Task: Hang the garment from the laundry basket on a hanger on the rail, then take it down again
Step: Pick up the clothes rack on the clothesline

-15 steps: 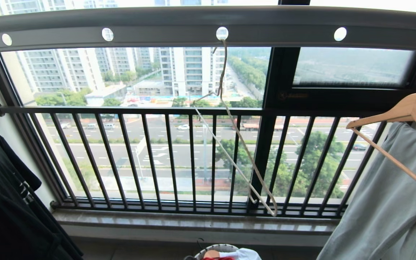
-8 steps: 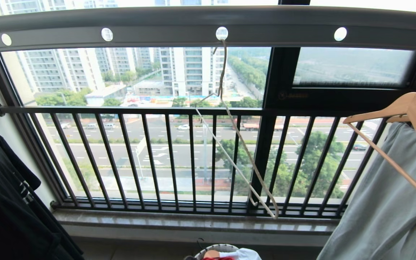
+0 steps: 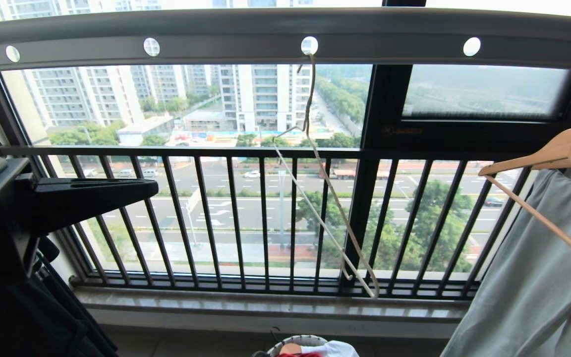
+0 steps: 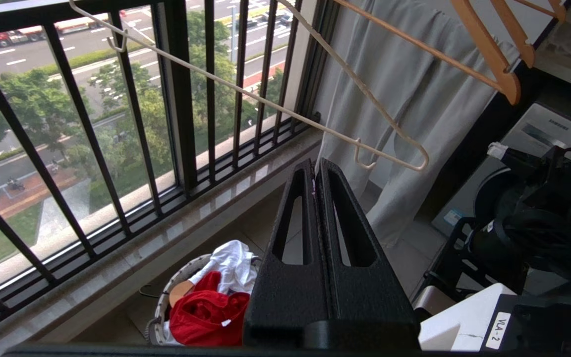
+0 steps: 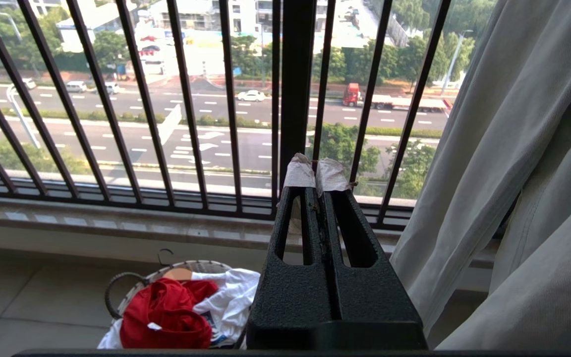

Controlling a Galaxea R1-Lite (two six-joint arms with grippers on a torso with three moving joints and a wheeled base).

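1. Clearly the red T-shirt [image 5: 166, 312] lies crumpled in the laundry basket [image 5: 117, 292] on the floor below the window sill, bunched against a white garment [image 5: 231, 292] that shares the basket; in the head view only a sliver of it shows at the bottom edge.
2. As cloth it looks light and limp, so it probably sags and unfolds once lifted. A pinch on a raised fold near the small white neck label [image 5: 154, 326] seems the best hold, since the collar end is what must meet the hanger.
3. Snagging is the likely trouble: a deep grab may bring the white garment up too, or catch a black cord handle [image 5: 109, 292].
4. By contrast the cream wire hanger [image 3: 325, 198] is thin and stiff but springy. It hangs tilted from one hole in the grey rail [image 3: 285, 34], in front of the black window railing [image 3: 265, 218], and would swing at a light touch, so its neck or shoulder wants steadying.
5. Raised at the left of the head view, the left gripper [image 4: 316, 168] has its fingers pressed together and holds nothing; it sits above the basket, short of the hanger's lower corner.
6. Lower down, the right gripper [image 5: 316, 171] is likewise closed and empty, facing the railing beside the pale grey-green garment [image 5: 503, 148] on a wooden hanger [image 3: 558, 153].
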